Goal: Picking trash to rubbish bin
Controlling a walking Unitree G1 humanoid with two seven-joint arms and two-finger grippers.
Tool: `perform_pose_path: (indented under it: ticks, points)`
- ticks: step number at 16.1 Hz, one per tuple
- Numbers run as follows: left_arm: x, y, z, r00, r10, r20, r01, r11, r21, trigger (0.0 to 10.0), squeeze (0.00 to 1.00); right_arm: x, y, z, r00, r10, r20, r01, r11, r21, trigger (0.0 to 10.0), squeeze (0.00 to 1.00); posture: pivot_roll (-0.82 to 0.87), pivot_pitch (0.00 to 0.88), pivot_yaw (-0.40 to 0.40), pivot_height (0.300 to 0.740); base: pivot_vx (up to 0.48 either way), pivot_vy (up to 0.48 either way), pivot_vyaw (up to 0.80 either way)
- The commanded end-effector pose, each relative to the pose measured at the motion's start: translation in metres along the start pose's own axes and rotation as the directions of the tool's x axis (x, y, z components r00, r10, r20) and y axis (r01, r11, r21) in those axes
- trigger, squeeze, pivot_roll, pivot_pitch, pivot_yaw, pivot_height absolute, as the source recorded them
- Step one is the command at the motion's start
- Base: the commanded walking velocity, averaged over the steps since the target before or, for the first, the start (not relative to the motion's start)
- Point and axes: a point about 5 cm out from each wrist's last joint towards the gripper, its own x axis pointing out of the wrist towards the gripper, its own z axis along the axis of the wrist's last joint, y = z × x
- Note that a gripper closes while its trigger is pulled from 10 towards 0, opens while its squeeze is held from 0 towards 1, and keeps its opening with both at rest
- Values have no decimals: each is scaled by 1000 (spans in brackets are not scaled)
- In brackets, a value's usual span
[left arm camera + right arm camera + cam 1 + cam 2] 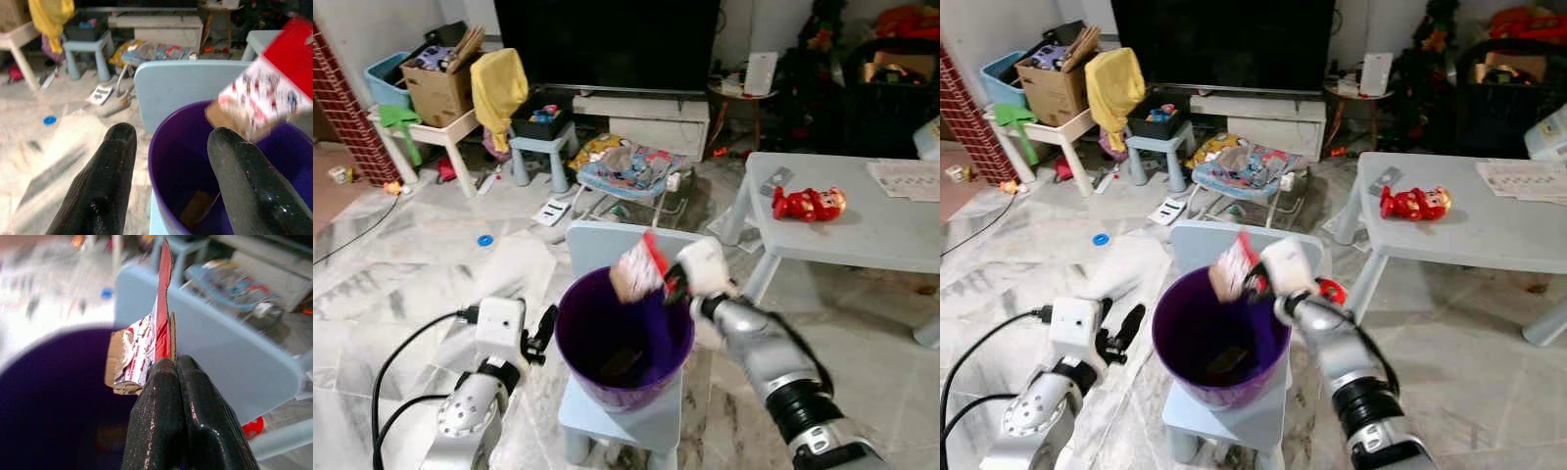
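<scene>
A purple bin (578, 338) stands on a small light-blue chair (607, 245). Above its opening hangs a flattened red-and-white carton (639, 266), pinched by my right gripper (672, 284), which is shut on the carton's edge (161, 340). Some brown trash (625, 362) lies at the bottom of the bin. My left gripper (544, 333) sits low beside the bin's left rim, open, with nothing between its fingers (105, 171). The left wrist view looks over the bin rim (161, 147) at the carton (274, 83).
A grey low table (871, 230) with a red toy (808, 204) stands to the right. Behind the chair lie a baby bouncer (626, 171), a blue stool (540, 147), boxes and a TV stand. A black cable (401, 362) trails on the marble floor at left.
</scene>
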Motion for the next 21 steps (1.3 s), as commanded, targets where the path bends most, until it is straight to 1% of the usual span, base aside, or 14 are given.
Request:
perform_pose_path:
  ticks: [1,3,4,5,6,7,10,12,13,15,16,17,20,21]
  points:
    - [-1,3,3,1000,7,-4,-8,1000,-18,10000,1000,2,4,-3,999,37,-29,-38,998,-52,10000,0,63,0,-29,740,0,0,0]
    - [-3,-1,3,999,-11,-39,9,997,-72,10000,1000,3,8,-13,995,76,-58,-81,993,-82,10000,0,59,0,-25,740,0,0,0]
    - [-4,-3,3,998,-30,-56,25,995,-96,10000,1000,4,8,-16,995,83,-59,-88,992,-89,10000,663,57,0,-23,740,0,0,0]
    - [-5,-8,1,993,-76,-89,60,984,-169,10000,1000,3,9,-17,994,88,-59,-92,993,-77,10000,1000,57,0,-21,740,0,0,0]
    - [-5,-11,-3,984,-118,-130,88,971,-221,10000,1000,3,12,-19,993,101,-61,-106,991,-83,10000,1000,57,0,-20,740,0,0,0]
    - [-5,-11,-4,983,-125,-137,92,970,-226,10000,1000,4,13,-19,993,99,-60,-104,990,-95,10000,1000,54,0,-19,740,0,0,0]
    - [-4,-11,-3,981,-129,-147,97,973,-208,10000,1000,6,18,-16,991,125,-41,-129,986,-102,10000,1000,51,0,-19,740,0,0,0]
    - [-3,-11,1,982,-122,-146,93,977,-191,10000,1000,6,12,-3,996,76,56,-69,991,-111,10000,1000,49,0,-20,740,0,0,0]
    - [3,-7,11,992,-82,-94,68,987,-147,10000,1000,3,3,15,985,8,171,3,998,-66,10000,1000,36,0,-18,740,0,0,0]
    - [18,-3,36,999,-24,33,26,996,-83,10000,1000,-8,-16,40,943,-137,305,155,987,-36,10000,1000,13,0,-17,740,0,0,0]
    - [21,-3,41,998,-22,56,26,997,-67,10000,1000,-10,-19,43,935,-159,317,176,984,-28,10000,1000,8,0,-16,740,0,0,0]
    - [35,-7,54,994,-6,113,11,999,-47,10000,1000,-19,-29,52,904,-224,365,239,971,4,10000,1000,-7,0,-14,740,0,0,0]
    - [53,-16,74,983,2,184,7,999,-44,10000,1000,-38,-43,64,848,-315,426,329,943,41,10000,1000,-50,0,-1,740,0,0,0]
    - [58,-20,83,975,13,224,7,996,-84,10000,118,-49,-49,69,824,-350,446,366,929,53,10000,1000,-70,0,3,740,0,0,0]
